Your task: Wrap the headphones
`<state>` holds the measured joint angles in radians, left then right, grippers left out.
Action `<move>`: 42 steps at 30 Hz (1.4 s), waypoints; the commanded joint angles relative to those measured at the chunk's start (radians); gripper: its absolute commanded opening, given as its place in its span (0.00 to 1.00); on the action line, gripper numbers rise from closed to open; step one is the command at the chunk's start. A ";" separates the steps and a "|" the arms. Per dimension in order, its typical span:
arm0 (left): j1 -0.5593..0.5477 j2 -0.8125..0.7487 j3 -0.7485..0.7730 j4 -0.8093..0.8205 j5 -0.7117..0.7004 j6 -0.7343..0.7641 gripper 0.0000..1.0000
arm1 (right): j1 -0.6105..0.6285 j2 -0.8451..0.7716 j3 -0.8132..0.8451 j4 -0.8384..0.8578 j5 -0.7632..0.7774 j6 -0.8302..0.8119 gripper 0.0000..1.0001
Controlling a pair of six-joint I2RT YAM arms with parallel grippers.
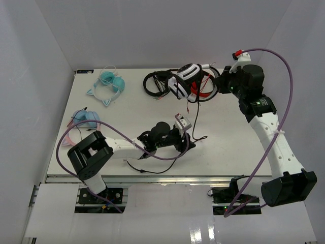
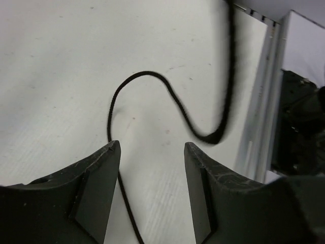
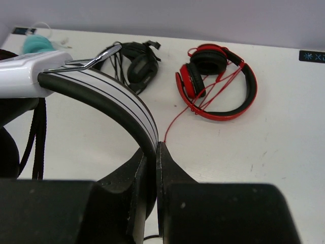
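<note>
Robot lab cell, plain white walls (image 1: 152, 30), white table (image 1: 228, 147), aluminium mounting rail (image 1: 203, 179)

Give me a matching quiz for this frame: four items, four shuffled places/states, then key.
1 white over-ear headphones with striped headband
2 thin black cable
3 red-and-black headphones
4 teal cat-ear headphones

A far-left part of the white table
B headband pinched in the shut right gripper
C looping on the table before the open left gripper
D flat beside the all-black headphones

Pairs: 1-B, 2-C, 3-D, 4-A

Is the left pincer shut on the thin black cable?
No, the left pincer stands open, its fingers apart above the thin black cable lying on the white table.
</note>
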<state>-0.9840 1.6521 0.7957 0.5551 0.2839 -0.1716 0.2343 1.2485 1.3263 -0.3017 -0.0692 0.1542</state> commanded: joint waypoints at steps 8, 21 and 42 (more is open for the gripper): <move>-0.011 0.116 -0.079 0.573 -0.132 -0.055 0.58 | -0.073 -0.107 0.008 0.094 -0.196 0.153 0.08; -0.061 0.199 0.004 0.356 -0.083 0.444 0.93 | -0.076 -0.103 0.040 0.076 -0.257 0.159 0.08; 0.008 0.501 0.333 0.126 -0.065 0.511 0.34 | -0.094 -0.158 0.046 0.070 -0.368 0.201 0.08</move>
<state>-0.9787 2.1473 1.1072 0.6994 0.1931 0.3747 0.1560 1.1391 1.3235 -0.3000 -0.3752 0.2703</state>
